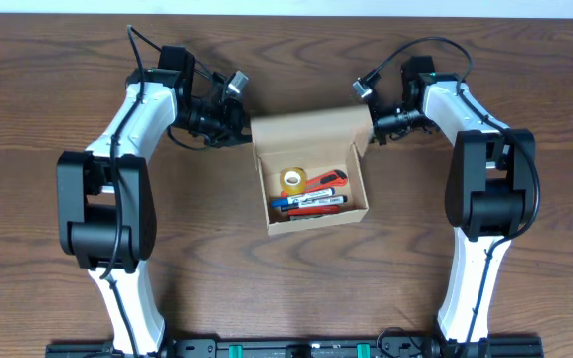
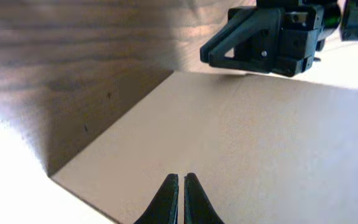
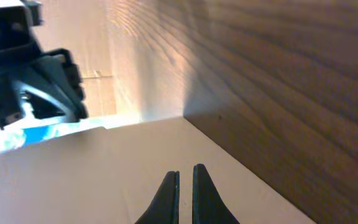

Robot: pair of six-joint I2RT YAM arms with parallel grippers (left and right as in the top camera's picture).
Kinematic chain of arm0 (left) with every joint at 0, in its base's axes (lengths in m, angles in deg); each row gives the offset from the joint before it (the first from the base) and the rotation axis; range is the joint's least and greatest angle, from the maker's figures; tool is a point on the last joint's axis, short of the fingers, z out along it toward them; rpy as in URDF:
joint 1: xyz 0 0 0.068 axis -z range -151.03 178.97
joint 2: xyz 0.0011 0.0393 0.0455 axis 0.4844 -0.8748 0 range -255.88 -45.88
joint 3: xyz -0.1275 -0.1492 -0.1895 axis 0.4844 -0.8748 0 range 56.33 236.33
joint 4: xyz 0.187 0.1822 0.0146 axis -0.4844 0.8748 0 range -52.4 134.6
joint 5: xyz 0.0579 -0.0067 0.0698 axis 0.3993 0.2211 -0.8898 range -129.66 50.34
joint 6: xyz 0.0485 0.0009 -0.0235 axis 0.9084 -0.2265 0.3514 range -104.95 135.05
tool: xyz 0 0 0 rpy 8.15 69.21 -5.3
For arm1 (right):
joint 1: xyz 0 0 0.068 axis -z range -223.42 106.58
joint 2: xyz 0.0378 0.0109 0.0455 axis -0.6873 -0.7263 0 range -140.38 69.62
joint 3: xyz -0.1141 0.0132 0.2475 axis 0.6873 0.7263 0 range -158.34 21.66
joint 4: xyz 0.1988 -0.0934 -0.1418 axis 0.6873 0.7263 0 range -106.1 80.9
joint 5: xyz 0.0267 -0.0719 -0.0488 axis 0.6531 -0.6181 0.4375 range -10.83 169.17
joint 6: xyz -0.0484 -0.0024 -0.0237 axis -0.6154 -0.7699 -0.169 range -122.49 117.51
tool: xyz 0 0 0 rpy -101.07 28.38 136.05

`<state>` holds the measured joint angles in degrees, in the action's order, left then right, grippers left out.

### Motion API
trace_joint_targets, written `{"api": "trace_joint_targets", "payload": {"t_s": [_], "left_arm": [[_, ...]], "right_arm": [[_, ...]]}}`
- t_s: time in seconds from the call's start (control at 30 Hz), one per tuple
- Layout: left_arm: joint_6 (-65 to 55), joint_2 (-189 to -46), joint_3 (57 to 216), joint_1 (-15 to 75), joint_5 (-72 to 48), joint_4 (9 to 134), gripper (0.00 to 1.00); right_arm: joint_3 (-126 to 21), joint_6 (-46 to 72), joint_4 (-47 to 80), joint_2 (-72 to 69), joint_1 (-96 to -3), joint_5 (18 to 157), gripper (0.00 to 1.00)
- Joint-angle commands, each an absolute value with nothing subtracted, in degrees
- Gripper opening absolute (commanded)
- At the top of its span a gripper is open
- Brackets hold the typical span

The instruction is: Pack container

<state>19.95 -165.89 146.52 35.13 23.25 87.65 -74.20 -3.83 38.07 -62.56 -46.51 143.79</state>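
Note:
The container (image 1: 358, 189) is a small tan cardboard box, open in the middle of the table, with its flap lid (image 1: 306, 127) raised on the far side. Inside lie a yellow tape roll (image 1: 293, 180), a red utility knife (image 1: 329, 180) and blue pens (image 1: 308, 204). My left gripper (image 1: 243, 126) is shut at the flap's left edge, its tips (image 2: 181, 177) against the flap's tan face (image 2: 260, 143). My right gripper (image 1: 372, 123) is shut at the flap's right edge, its tips (image 3: 186, 171) over the same flap (image 3: 92, 174). Neither pair of jaws holds anything.
Dark wood table (image 1: 48, 80) surrounds the box. Each wrist view shows the opposite gripper across the flap: the right one (image 2: 266, 37) and the left one (image 3: 30, 68). Both arm bases stand near the front edge.

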Motion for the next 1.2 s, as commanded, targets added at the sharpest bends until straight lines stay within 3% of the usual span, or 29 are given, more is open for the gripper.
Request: {"api": "trace_joint_targets", "payload": {"t_s": [0.0,0.3,0.53,0.77,1.17], "left_arm": [[23.4,-163.3,146.5,35.7,20.7,90.0,0.06],[30.6,-160.9,146.5,36.9,17.8,99.7,0.06],[32.2,-156.7,146.5,38.6,4.9,103.4,0.06],[33.1,-152.8,146.5,40.0,-4.2,105.6,0.06],[31.2,-145.0,146.5,41.9,-23.5,109.2,0.09]], "right_arm": [[-74.3,-8.2,40.3,-63.1,-47.0,138.9,0.01],[-74.3,-8.3,43.6,-63.1,-46.4,129.6,0.01],[-74.3,-4.1,46.2,-63.1,-46.0,109.9,0.01],[-75.9,-3.8,49.4,-61.9,-46.0,99.7,0.01],[-76.8,-1.7,51.9,-42.8,-49.1,83.0,0.01]]}}
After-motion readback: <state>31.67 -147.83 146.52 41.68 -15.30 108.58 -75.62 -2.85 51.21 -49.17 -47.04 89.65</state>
